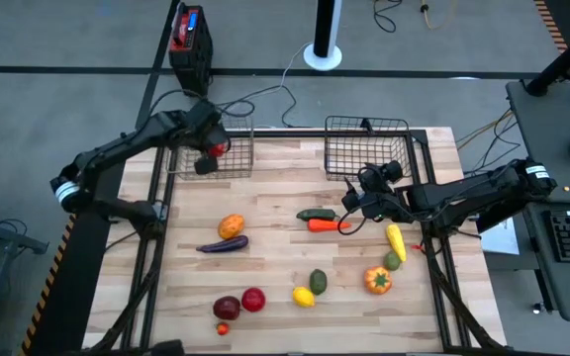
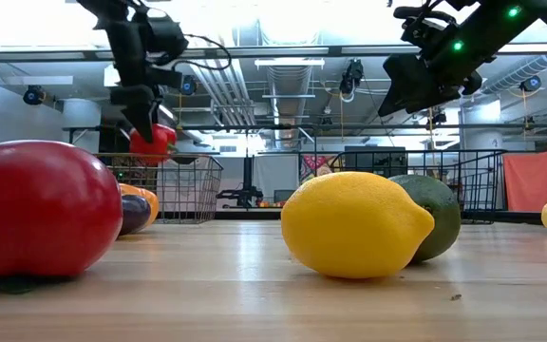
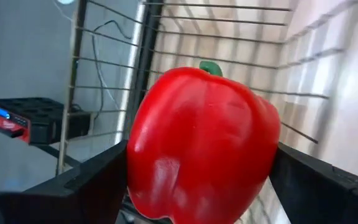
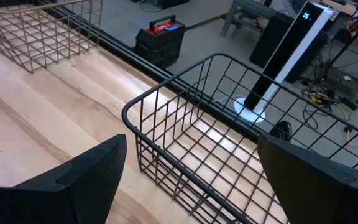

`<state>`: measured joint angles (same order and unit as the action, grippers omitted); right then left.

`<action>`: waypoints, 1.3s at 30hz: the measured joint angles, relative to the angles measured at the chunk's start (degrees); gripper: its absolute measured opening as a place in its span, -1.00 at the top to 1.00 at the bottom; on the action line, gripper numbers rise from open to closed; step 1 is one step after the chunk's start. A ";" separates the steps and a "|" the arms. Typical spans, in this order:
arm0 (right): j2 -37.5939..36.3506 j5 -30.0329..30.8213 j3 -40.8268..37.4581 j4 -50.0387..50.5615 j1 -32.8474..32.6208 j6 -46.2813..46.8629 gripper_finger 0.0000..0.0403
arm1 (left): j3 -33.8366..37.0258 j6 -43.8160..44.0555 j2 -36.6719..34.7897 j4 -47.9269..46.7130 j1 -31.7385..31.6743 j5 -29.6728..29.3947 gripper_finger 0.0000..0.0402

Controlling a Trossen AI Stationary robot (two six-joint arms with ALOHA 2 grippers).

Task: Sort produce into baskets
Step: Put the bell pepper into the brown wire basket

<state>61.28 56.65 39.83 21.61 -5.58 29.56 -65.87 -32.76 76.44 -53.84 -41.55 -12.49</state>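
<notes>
**A:** Where's the left pincer [image 1: 209, 156] standing?

**B:** At about ten o'clock on the counter [image 1: 285, 257], over the left basket [image 1: 236, 156]. It pinches a red pepper [image 3: 201, 140] between its two dark fingers; the pepper hangs above the wire floor, inside the basket's outline. The drop is straight down, so I judge a release is all that's left.

**A:** And the right pincer [image 1: 352, 201]?

**B:** Spread wide and empty, near one o'clock, just short of the right basket [image 1: 366, 146]. The nearest piece is the orange carrot [image 1: 325, 225], just towards six o'clock of it, long axis running three to nine. A dark green pepper [image 1: 317, 214] lies beside the carrot, parallel.

**A:** Textures?

**B:** Glossy, smooth plastic: the pepper is lobed with a green stem stub. The baskets are thin dark wire mesh, low-walled. The counter is pale wood planks. A lemon [image 2: 354, 224] sits towards six o'clock, rounded and matte-looking.
</notes>
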 joint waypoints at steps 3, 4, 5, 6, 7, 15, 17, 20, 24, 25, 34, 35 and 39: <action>0.00 -0.09 0.00 0.00 0.00 0.00 -0.76 | 0.00 -0.93 2.50 2.90 -1.26 0.03 -0.64; 0.00 -0.09 0.00 0.00 0.00 0.00 -0.76 | 0.00 -1.16 3.28 3.79 -1.56 0.05 -0.64; 0.00 -0.10 0.00 0.02 -0.01 0.00 -0.76 | 0.00 -1.35 4.11 4.63 -1.85 0.23 -0.64; 0.00 -0.10 0.00 0.02 0.00 0.00 -0.76 | 0.00 -1.62 4.94 5.37 -2.13 0.80 -0.64; 0.00 -0.10 0.00 0.03 0.00 0.00 -0.76 | 0.00 -1.85 5.94 6.17 -2.47 1.75 -0.64; 0.00 -0.14 -0.51 0.19 0.00 0.00 -0.76 | 0.00 -3.21 11.82 11.67 -4.65 4.67 -0.64; 0.00 -0.14 -0.62 0.16 0.00 0.14 -0.76 | 0.00 -3.21 12.67 12.10 -5.18 5.47 -0.64; 0.00 -0.19 -0.70 0.35 -0.02 0.44 -0.76 | 0.00 -3.26 13.39 12.22 -5.93 6.10 -0.64; 0.00 -0.23 -0.70 0.35 0.00 0.90 -0.76 | 0.00 -3.94 13.43 12.36 -6.63 6.10 -0.64; 0.00 -0.23 -0.70 0.35 0.00 1.06 -0.76 | 0.00 -4.04 13.43 12.36 -6.75 6.10 -0.64; 0.00 -0.23 -0.72 0.35 0.00 1.48 -0.76 | 0.00 -4.45 15.31 12.71 -8.18 6.29 -0.64; 0.00 -0.23 -0.72 0.35 0.00 1.49 -0.76 | 0.00 -4.41 15.70 12.69 -8.29 6.56 -0.64; 0.00 -0.23 -0.72 0.35 0.00 1.49 -0.76 | 0.00 -4.16 16.84 12.69 -8.55 7.30 -0.64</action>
<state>61.28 56.42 39.11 21.96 -5.58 31.05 -65.87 -36.92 93.28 -41.15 -50.11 -5.19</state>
